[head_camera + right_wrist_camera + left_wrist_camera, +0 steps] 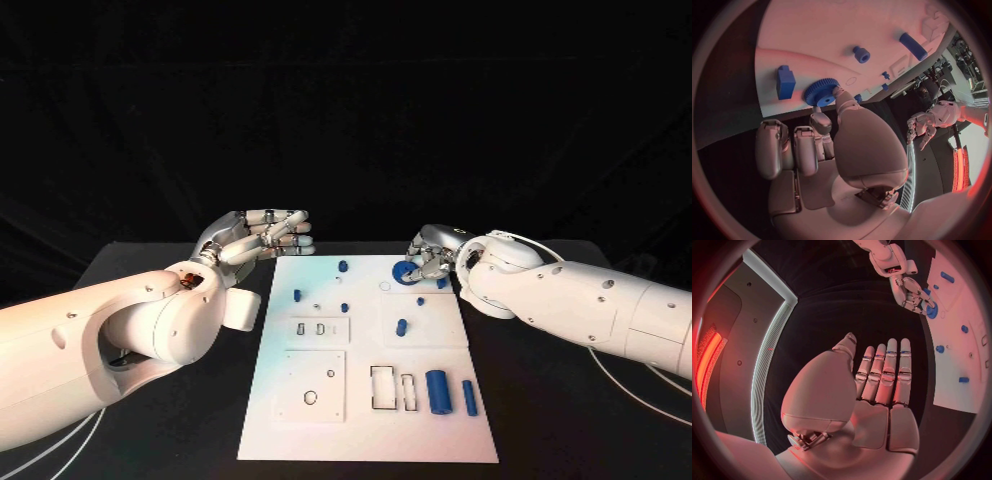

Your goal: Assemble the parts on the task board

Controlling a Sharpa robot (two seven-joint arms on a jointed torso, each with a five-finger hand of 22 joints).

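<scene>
We've got the right hand [433,258] pinching the blue gear [821,92] at its fingertips, over the task board's [361,420] far right corner. Left hand [879,375] is off the board's far left edge, fingers straight, holding nothing.

The far right corner of the task board [274,420] is taken up by the right hand [433,258], which is closed on a blue gear [405,276]. The far left corner is flanked by the left hand [267,235], held just off the board's edge. The middle is dotted with small blue pegs [299,295]. Near right, two blue cylinders [437,391] are laid side by side. Bare black table [562,420] is left on both sides.
</scene>
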